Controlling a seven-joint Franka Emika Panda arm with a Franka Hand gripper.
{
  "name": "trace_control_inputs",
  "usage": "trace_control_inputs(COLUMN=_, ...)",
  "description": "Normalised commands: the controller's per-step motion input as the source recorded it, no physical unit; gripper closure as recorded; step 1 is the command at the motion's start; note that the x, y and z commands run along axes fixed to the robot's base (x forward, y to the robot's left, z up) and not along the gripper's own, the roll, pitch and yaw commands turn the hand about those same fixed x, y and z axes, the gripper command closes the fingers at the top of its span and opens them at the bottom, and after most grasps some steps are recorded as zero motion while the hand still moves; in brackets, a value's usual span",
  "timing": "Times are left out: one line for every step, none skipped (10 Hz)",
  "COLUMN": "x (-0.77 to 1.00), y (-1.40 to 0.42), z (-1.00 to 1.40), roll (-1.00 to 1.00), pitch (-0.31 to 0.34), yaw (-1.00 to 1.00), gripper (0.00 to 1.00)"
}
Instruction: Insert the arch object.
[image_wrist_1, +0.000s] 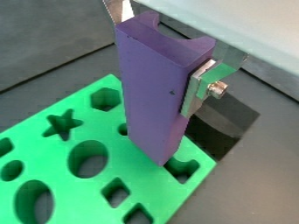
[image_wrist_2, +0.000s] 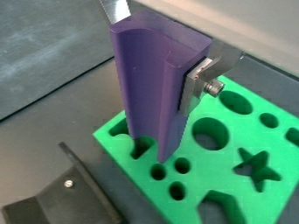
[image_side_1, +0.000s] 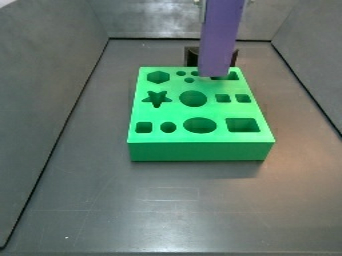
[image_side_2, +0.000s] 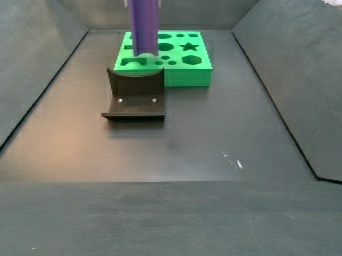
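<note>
The arch object (image_wrist_1: 152, 87), a tall purple prism with a concave channel showing at its upper end, stands upright, clamped in the gripper (image_wrist_1: 158, 52), whose flat silver fingers (image_wrist_1: 201, 83) press its opposite faces; a bolt head shows on the nearer finger. In both wrist views the gripper (image_wrist_2: 158, 48) grips the prism's upper part, leaving most of its length hanging free below the pads.

The prism's lower end hovers just above the green slab (image_wrist_1: 47, 166) near the slab's edge, over the small cut-outs on the side closest to the fixture (image_wrist_1: 225, 118). The tip has not entered a hole.

In a side view the arch object (image_side_1: 221, 35) rises out of frame above the slab (image_side_1: 201, 140), at the slab's far right corner, with the fixture (image_side_1: 194, 52) just behind it toward the desk's far edge. In a side view from the opposite end, the fixture (image_side_2: 134, 95) sits just in front of the slab (image_side_2: 187, 65), which lies near the far edge.

Star, hexagon, oval, round and square openings on the slab stand unfilled. Bare dark desk (image_side_1: 80, 200) stretches wide on the near side and along both side edges.
</note>
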Motion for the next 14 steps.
trace_control_inputs(x=0.82, y=0.18, z=-0.04, roll=-0.12, pitch=0.000, yaw=-0.25, gripper=1.00)
trace_control_inputs(x=0.66, y=0.26, z=-0.01, roll=-0.16, pitch=-0.010, yaw=-0.36, gripper=1.00)
trace_control_inputs(x=0.50, y=0.24, z=-0.07, roll=-0.11, pitch=-0.023, yaw=-0.34, gripper=1.00)
trace_control_inputs(x=0.07, y=0.11, z=-0.20, roll=-0.01, pitch=-0.034, yaw=-0.05, gripper=1.00)
trace_control_inputs(x=0.00, y=0.00, z=-0.24, roll=0.00, pitch=0.000, yaw=0.05, gripper=1.00)
trace_control_inputs(x=0.00, y=-0.09, z=-0.22, roll=0.00, pitch=0.000, yaw=0.17, gripper=1.00)
trace_control_inputs(x=0.00, y=-0.15, z=-0.17, roll=0.00, pitch=-0.004, yaw=0.21, gripper=1.00)
trace_control_inputs(x=-0.06, y=-0.17, z=-0.17, roll=0.00, pitch=-0.041, yaw=0.23, gripper=1.00)
trace_control_inputs(x=-0.03, y=-0.16, z=-0.12, roll=-0.07, pitch=-0.024, yaw=0.28, gripper=1.00)
trace_control_inputs(x=0.00, y=-0.04, z=-0.17, roll=0.00, pitch=-0.039, yaw=0.22, gripper=1.00)
trace_control_inputs(x=0.00, y=0.00, z=-0.24, roll=0.00, pitch=-0.044, yaw=0.05, gripper=1.00)
trace_control_inputs(x=0.00, y=0.00, z=-0.29, roll=0.04, pitch=-0.050, yaw=0.00, gripper=1.00)
trace_control_inputs(x=0.01, y=0.00, z=-0.28, roll=0.06, pitch=0.000, yaw=-0.09, gripper=1.00)
trace_control_inputs(x=0.03, y=0.00, z=-0.20, roll=0.04, pitch=0.000, yaw=-0.14, gripper=1.00)
